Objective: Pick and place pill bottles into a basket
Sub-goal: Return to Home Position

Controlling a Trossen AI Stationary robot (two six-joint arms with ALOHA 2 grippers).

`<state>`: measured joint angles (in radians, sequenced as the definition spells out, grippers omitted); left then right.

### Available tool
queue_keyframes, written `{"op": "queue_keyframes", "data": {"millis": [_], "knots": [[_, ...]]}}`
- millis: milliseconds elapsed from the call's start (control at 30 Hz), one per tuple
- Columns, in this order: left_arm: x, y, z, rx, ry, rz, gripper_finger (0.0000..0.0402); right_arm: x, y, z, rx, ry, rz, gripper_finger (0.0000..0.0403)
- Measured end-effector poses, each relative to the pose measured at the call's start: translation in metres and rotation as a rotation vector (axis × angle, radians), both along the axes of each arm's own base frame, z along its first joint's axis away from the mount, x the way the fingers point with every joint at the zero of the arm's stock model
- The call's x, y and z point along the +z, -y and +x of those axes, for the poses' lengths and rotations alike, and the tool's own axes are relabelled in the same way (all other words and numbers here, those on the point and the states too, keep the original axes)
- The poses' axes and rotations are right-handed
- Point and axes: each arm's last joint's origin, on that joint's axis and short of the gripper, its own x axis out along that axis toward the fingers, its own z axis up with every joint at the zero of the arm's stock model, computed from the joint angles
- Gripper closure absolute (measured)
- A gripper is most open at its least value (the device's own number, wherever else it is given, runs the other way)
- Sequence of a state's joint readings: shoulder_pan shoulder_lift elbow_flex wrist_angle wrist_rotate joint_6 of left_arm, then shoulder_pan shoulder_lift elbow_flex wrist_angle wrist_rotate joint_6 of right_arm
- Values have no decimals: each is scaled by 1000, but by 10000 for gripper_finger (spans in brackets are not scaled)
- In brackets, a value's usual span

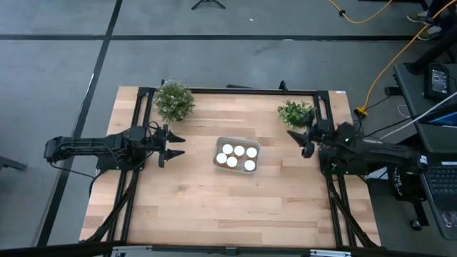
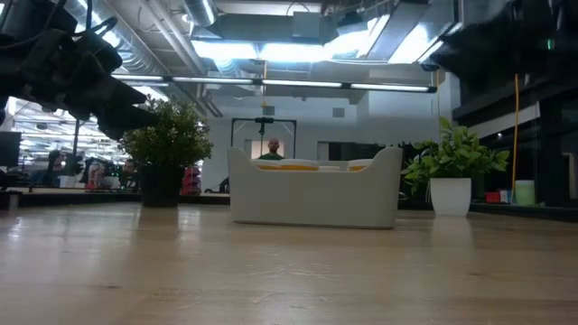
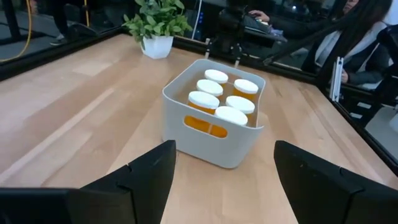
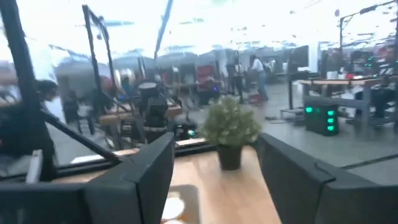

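Observation:
The pale grey-blue basket (image 1: 217, 160) stands on its base at the table's middle; it also shows in the left wrist view (image 3: 214, 134) and the low view (image 2: 314, 194). Several pill bottles (image 3: 219, 93) with orange bodies and white caps stand upright inside it, caps up (image 1: 239, 150). My left gripper (image 1: 177, 145) is open and empty, left of the basket and pointing at it; its fingers frame the basket in its wrist view (image 3: 224, 180). My right gripper (image 1: 298, 140) is open and empty, right of the basket near the right plant, and shows in its wrist view (image 4: 214, 180).
A green potted plant (image 1: 173, 101) stands at the far left and another (image 1: 295, 112) at the far right, close to my right gripper. Bare wood (image 1: 228, 207) lies between the basket and the near edge. People show in the room beyond the table.

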<state>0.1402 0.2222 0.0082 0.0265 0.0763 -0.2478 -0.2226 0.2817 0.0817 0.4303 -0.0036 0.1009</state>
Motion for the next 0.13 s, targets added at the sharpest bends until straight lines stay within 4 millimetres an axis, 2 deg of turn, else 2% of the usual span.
{"op": "queue_keyframes", "data": {"millis": [67,133], "knots": [[0,0,0,0,0,0,136,-21,-2,2,28,-4,55,180],[0,0,0,1,0,0,136,-22,-4,6,49,-51,88,186]]}}
